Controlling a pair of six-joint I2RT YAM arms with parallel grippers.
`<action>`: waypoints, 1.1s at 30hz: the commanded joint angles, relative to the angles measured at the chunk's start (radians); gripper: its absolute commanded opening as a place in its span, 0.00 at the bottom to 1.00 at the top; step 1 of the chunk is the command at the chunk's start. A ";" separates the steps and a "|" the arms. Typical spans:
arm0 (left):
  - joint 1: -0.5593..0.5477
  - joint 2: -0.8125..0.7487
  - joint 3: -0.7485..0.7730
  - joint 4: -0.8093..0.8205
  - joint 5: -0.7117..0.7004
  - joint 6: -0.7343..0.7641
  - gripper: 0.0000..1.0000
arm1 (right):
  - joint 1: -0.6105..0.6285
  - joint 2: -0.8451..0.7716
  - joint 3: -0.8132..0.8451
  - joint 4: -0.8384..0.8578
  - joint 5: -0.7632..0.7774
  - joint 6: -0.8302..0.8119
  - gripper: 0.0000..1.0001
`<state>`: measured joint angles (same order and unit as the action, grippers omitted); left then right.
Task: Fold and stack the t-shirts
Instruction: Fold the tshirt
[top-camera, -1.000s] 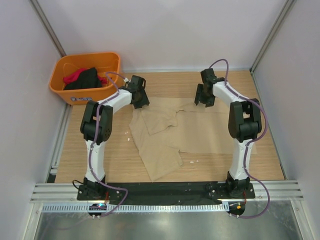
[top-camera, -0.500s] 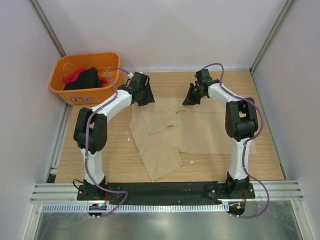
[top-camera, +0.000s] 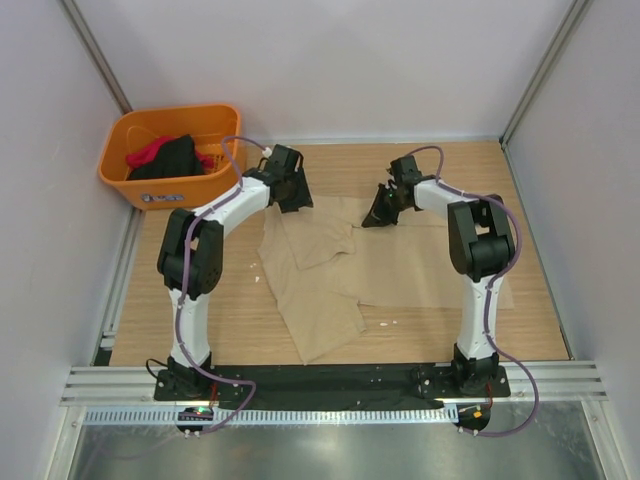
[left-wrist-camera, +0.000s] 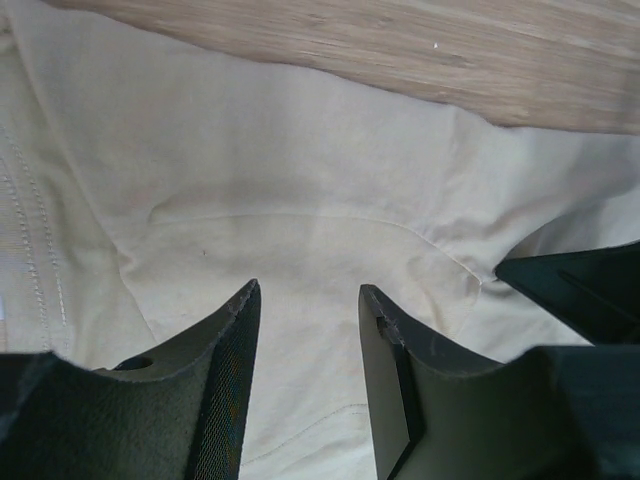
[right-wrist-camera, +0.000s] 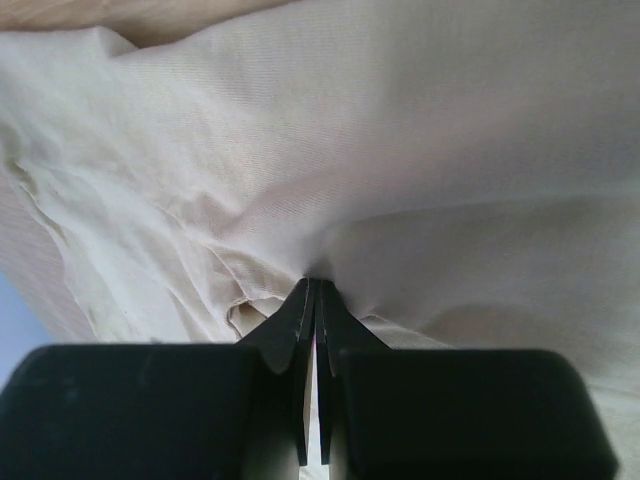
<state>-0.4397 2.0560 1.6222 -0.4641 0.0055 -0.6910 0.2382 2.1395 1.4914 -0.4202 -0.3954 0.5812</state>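
Observation:
A large tan-beige t-shirt (top-camera: 340, 270) lies spread and partly folded on the wooden table. My right gripper (top-camera: 374, 218) is at its far edge, shut on a pinch of the tan cloth (right-wrist-camera: 330, 250), which bunches into wrinkles at the closed fingertips (right-wrist-camera: 318, 290). My left gripper (top-camera: 296, 198) hovers over the shirt's far left corner with its jaws open; tan cloth (left-wrist-camera: 300, 230) lies flat between and beneath the fingers (left-wrist-camera: 235, 330). Black and red t-shirts (top-camera: 165, 157) sit heaped in the orange basket.
The orange plastic basket (top-camera: 218, 118) stands at the far left corner, beside the left wall. White walls close the table on three sides. Bare wood (top-camera: 340, 165) shows beyond the shirt, and the right gripper's dark tip (left-wrist-camera: 580, 290) shows in the left wrist view.
The right gripper swung in leftward, came down onto the shirt's far edge and shut on the cloth. The left gripper shifted right and a little farther along the far left corner, still open.

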 joint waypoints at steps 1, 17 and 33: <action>0.004 0.000 0.048 0.005 0.008 0.030 0.46 | 0.006 -0.047 -0.057 -0.054 0.047 -0.050 0.07; 0.018 0.078 0.117 -0.019 -0.065 0.044 0.48 | -0.023 0.005 0.432 -0.417 0.330 -0.150 0.56; 0.096 0.251 0.212 -0.142 -0.102 -0.028 0.49 | -0.140 -0.001 0.187 -0.267 0.558 -0.239 0.63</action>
<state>-0.3923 2.2704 1.8168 -0.5617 -0.0715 -0.6968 0.1108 2.1498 1.7031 -0.7975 0.1024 0.3794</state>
